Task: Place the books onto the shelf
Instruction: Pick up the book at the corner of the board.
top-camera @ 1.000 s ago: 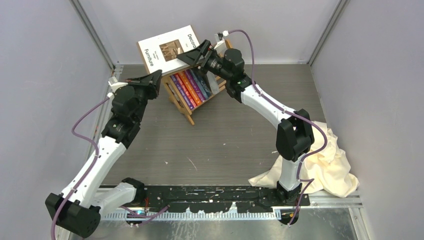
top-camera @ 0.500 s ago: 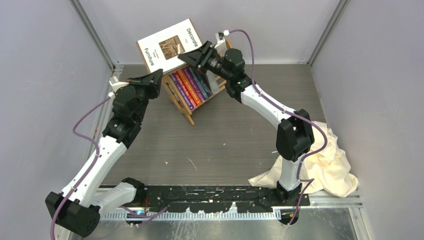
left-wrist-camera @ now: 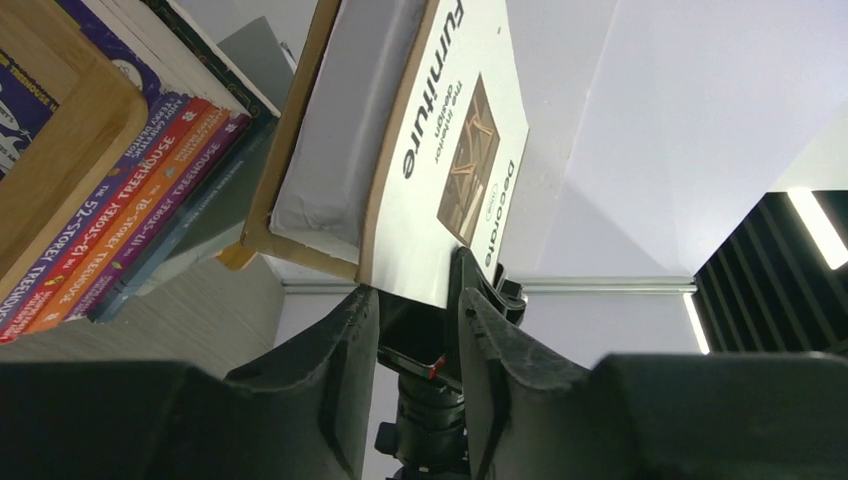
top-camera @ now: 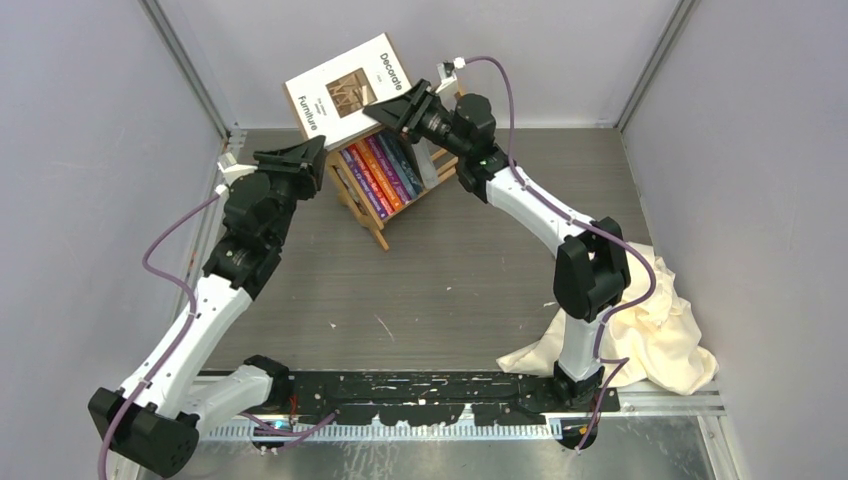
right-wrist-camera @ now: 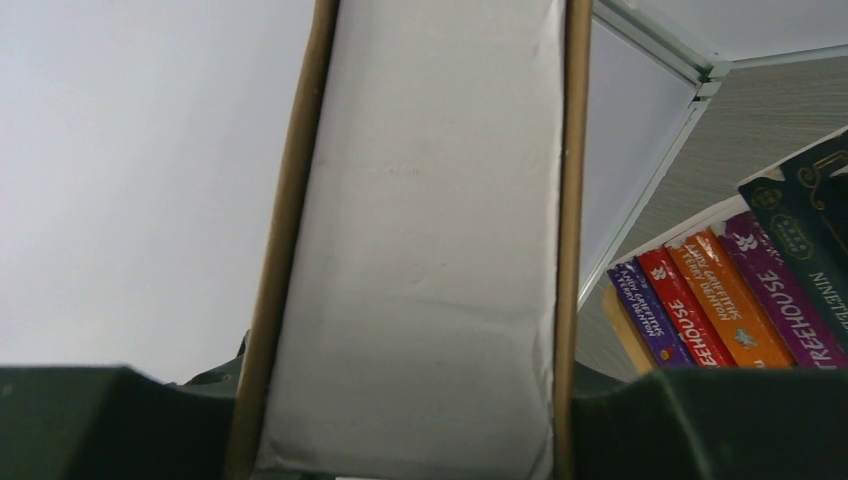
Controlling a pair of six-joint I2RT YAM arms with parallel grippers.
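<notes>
While right jaws clamped the white book (top-camera: pixel 345 85) tilted above the shelf (top-camera: pixel 372 225), presumably for slotting in, left jaws stood part-open, empty.

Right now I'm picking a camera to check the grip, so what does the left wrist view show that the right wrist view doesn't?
Only the left wrist: the white book's printed cover with its title, and the left claw open by the book's lower edge. Only the right wrist: the book's page edge clamped in the right claw, plus a dark book beside the paperbacks. Both: the white book and the Treehouse paperbacks.
</notes>
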